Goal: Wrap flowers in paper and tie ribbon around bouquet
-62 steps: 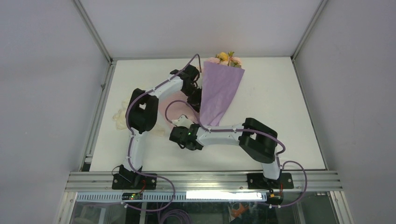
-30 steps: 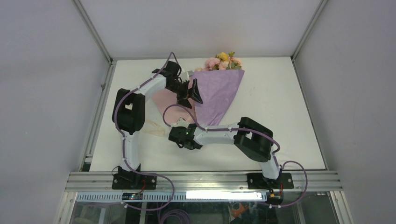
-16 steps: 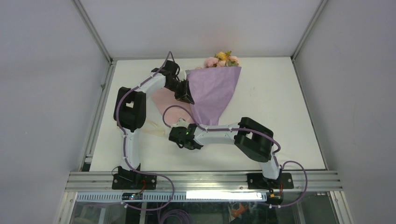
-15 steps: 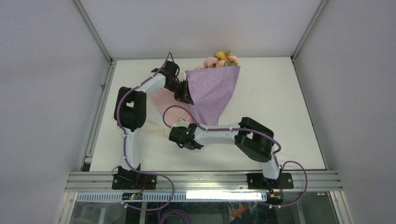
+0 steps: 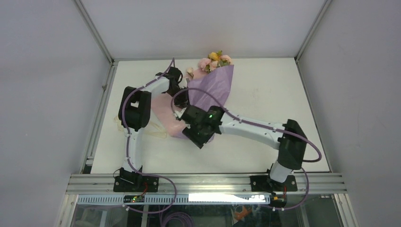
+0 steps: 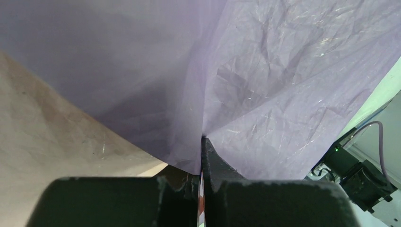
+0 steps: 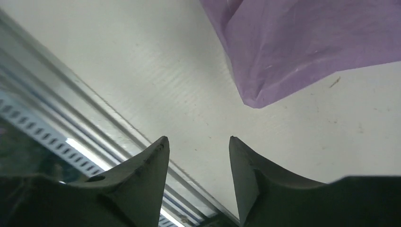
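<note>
flowers: a small bunch of pink and yellow blooms [image 5: 211,58] pokes from the wide far end of the cone, at the far middle of the white table [image 5: 269,90].
paper: thin, crinkly lilac wrapping sheet [image 5: 213,87], rolled partway round the stems; its pink-backed flap lies spread to the left.
left gripper [image 6: 202,143]: pressed together on a fold of the lilac sheet.
right gripper [image 7: 198,144]: spread, holding nothing, over bare table beside the cone's pointed tip.
ribbon: limp cream fabric strip [image 5: 118,123] by the left table edge, untouched.
step: closing the wrap. Draw the pinched fold across low and taut, gently enough not to tear it; pinning the narrow end with the right fingers should stop the stems rolling.
</note>
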Controlling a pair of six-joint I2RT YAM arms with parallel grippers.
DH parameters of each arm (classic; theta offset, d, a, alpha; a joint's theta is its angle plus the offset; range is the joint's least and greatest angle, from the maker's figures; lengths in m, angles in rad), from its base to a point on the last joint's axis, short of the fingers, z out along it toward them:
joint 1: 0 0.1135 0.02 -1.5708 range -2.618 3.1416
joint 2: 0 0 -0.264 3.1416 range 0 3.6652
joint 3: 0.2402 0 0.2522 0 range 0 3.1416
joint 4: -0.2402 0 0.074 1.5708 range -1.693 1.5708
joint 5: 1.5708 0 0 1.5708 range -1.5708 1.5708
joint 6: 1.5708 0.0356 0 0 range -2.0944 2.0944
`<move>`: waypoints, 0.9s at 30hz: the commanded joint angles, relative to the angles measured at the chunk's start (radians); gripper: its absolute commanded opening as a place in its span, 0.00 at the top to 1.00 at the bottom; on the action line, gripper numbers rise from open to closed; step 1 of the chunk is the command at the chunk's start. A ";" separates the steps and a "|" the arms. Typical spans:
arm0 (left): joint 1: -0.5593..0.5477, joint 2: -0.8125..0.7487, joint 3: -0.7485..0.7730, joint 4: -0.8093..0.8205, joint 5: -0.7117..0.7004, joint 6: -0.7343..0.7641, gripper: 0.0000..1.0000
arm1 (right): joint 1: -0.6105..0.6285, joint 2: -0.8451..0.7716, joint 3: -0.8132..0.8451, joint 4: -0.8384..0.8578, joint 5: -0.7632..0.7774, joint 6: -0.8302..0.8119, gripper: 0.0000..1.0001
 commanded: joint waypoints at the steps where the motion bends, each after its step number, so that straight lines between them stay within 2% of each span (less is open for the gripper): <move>1: 0.002 -0.013 -0.010 -0.007 -0.034 0.012 1.00 | -0.200 -0.139 -0.057 0.197 -0.417 0.114 0.48; 3: 0.002 -0.016 -0.012 -0.008 -0.045 0.012 1.00 | -0.283 -0.151 -0.145 0.377 -0.425 0.204 0.56; 5: 0.002 -0.019 -0.015 -0.009 -0.055 0.018 1.00 | -0.350 -0.136 -0.228 0.568 -0.433 0.306 0.73; 7: 0.002 -0.021 -0.021 -0.010 -0.065 0.020 1.00 | -0.388 -0.089 -0.281 0.646 -0.434 0.365 0.89; 9: 0.001 -0.024 -0.025 -0.010 -0.070 0.019 1.00 | -0.400 -0.058 -0.340 0.684 -0.414 0.399 0.99; 14: 0.002 -0.031 -0.023 -0.015 -0.092 0.024 1.00 | -0.437 -0.101 -0.580 0.716 -0.327 0.502 1.00; 19: 0.002 -0.031 -0.007 -0.025 -0.092 0.030 1.00 | -0.449 -0.258 -0.736 0.671 -0.301 0.607 1.00; 24: -0.002 -0.029 -0.001 -0.027 -0.075 0.030 1.00 | -0.518 -0.430 -0.723 0.553 -0.293 0.616 1.00; 27: -0.012 -0.029 -0.002 -0.027 -0.072 0.032 1.00 | -0.621 -0.423 -0.624 0.570 -0.378 0.540 0.94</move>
